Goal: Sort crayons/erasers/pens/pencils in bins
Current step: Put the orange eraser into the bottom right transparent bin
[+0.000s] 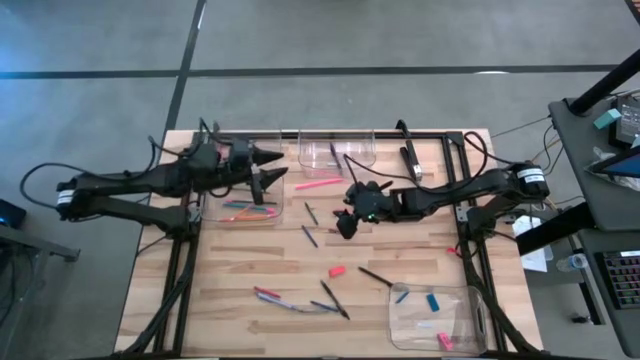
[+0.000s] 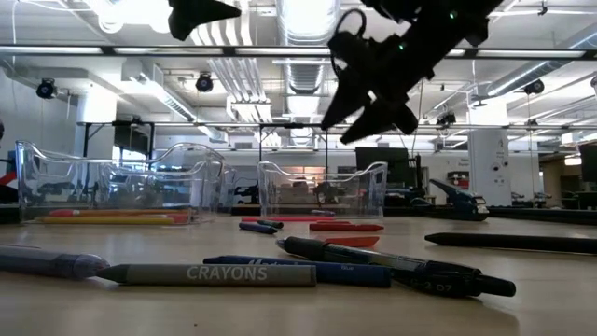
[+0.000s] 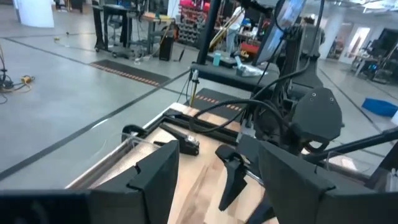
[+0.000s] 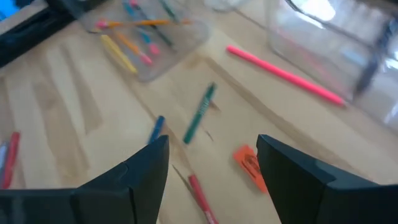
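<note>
My left gripper [image 1: 277,167] is open and empty, above the far edge of a clear bin [image 1: 250,207] that holds several coloured pencils. My right gripper [image 1: 345,226] is open and empty, raised over the table's middle; it shows high in the low view [image 2: 373,107]. Below and ahead of it lie a green crayon [image 4: 200,112], a blue stick [image 4: 155,129], a red stick [image 4: 200,196] and an orange eraser [image 4: 247,163], all flat on the wood. A pink stick [image 1: 318,184] lies near the far middle bin [image 1: 336,152]. A near-right bin [image 1: 436,316] holds blue and pink erasers.
Dark pens [image 1: 310,225] lie at mid-table. A red eraser [image 1: 337,271], a black pen [image 1: 375,277] and more pens and a grey crayon [image 1: 290,300] lie toward the near edge. A black frame rail [image 1: 440,135] runs along the far edge.
</note>
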`<state>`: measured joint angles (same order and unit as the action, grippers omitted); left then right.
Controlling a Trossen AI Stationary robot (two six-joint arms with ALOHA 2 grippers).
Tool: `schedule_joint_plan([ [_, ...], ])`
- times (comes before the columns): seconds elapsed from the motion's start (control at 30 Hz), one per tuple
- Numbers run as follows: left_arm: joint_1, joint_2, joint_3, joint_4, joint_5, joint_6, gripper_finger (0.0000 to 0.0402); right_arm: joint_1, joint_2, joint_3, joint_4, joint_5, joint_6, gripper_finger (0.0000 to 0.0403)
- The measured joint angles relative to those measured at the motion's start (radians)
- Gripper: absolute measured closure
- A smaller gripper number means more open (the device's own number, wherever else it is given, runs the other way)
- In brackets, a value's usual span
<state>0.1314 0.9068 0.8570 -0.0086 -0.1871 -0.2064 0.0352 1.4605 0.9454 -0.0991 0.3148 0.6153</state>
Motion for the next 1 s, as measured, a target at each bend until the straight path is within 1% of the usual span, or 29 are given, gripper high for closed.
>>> schedule_joint_plan([
  [0.17,0.0,0.027,0.0,0.003,0.0,-0.001,0.0198,-0.017,0.0,-0.036,0.001,0.001,0.082,0.0174],
  [0.33,0.001,0.042,0.0,0.036,0.001,0.003,0.0198,-0.037,0.0,-0.054,0.008,0.001,0.081,0.0174],
  [0.57,0.043,0.068,0.0,0.054,0.016,0.003,0.0198,-0.078,0.0,-0.099,0.068,0.026,0.081,0.0174],
  [0.7,0.073,0.09,0.0,0.065,0.075,0.002,0.0198,-0.11,0.008,-0.118,0.083,0.026,0.064,0.0174],
  [0.9,0.098,0.128,0.0,0.117,0.082,0.0,0.0198,-0.135,0.067,-0.118,0.101,0.012,0.016,0.0174],
  [1.0,0.101,0.137,0.0,0.127,0.082,0.0,0.0198,-0.134,0.116,-0.118,0.144,-0.035,-0.025,0.0174],
])
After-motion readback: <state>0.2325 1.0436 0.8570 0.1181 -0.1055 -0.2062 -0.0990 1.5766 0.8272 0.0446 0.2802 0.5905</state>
